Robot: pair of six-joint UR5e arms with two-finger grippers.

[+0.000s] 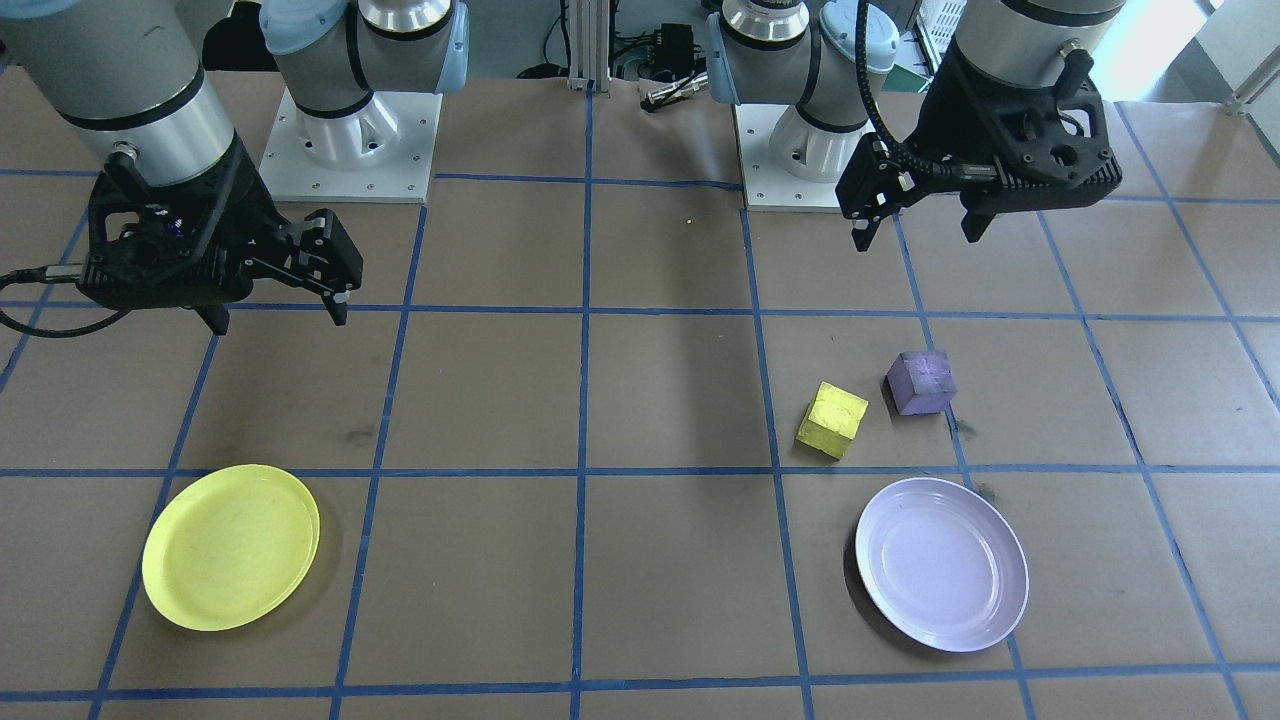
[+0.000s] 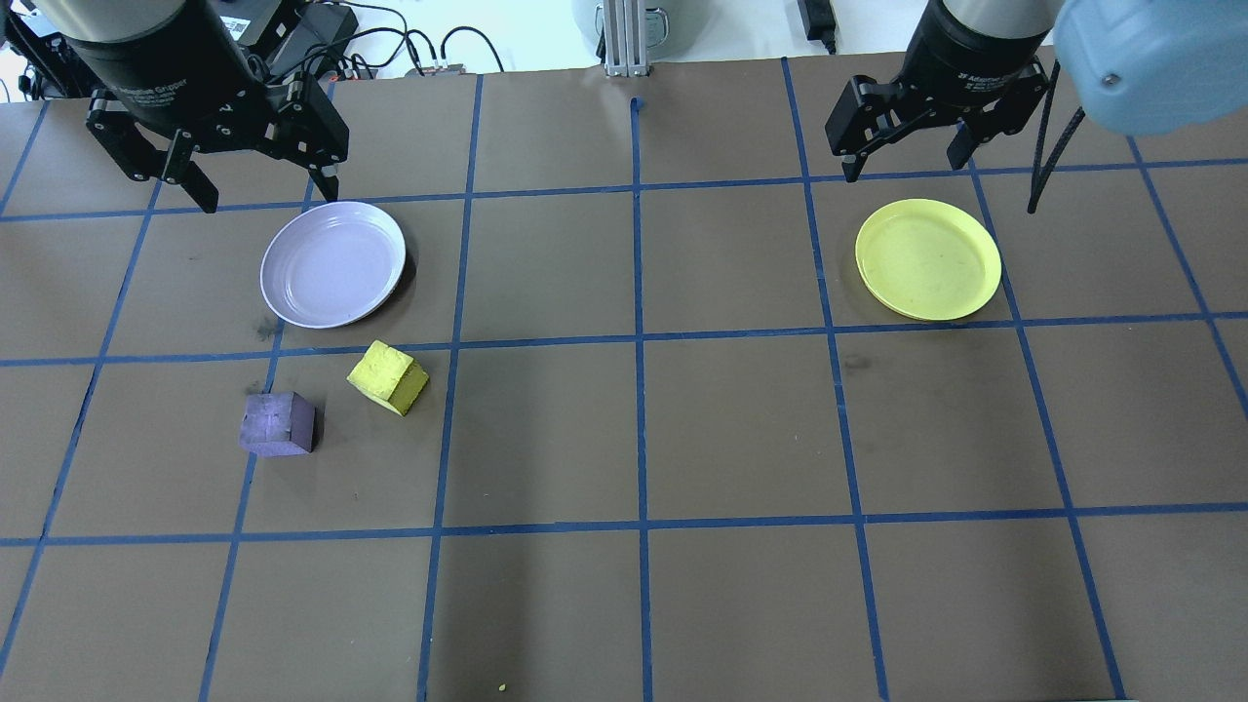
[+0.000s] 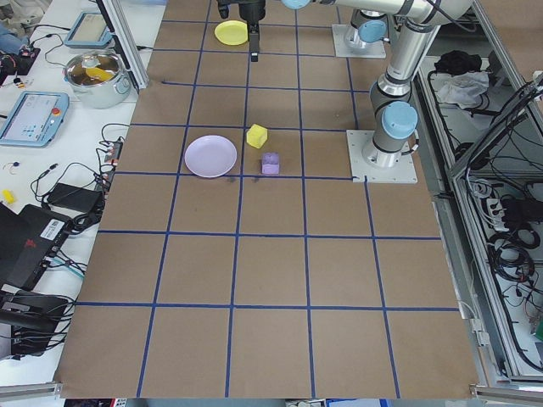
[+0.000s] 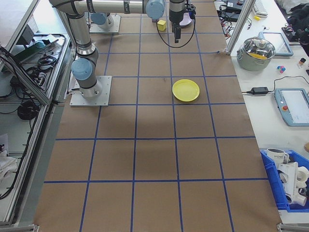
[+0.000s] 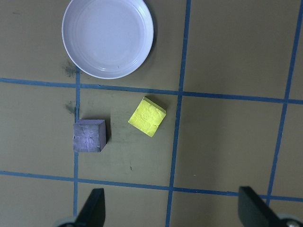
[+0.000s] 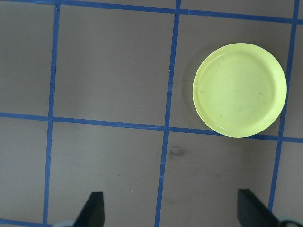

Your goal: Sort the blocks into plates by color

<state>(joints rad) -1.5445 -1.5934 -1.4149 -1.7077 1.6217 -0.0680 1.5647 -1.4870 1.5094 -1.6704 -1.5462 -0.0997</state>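
Observation:
The yellow block [image 2: 387, 376] and the purple block [image 2: 278, 423] lie side by side on the brown table, just on the robot's side of the empty lavender plate [image 2: 333, 263]. My left gripper [image 2: 265, 195] hangs open, holding nothing, above the table on the robot's side of that plate. Its wrist view shows both blocks, yellow [image 5: 147, 117] and purple [image 5: 88, 135], below the lavender plate [image 5: 108, 38]. On the other half of the table lies the empty yellow plate [image 2: 928, 258]. My right gripper [image 2: 905, 168] hovers open on the robot's side of it and holds nothing. The right wrist view shows the yellow plate [image 6: 239, 90] alone.
Blue tape lines [image 2: 639, 341] divide the brown table into squares. The two arm bases [image 1: 350, 140] [image 1: 790, 150] stand at the robot's edge. A metal pot [image 3: 95, 72], tablets and cables sit on a side bench past the table's far edge.

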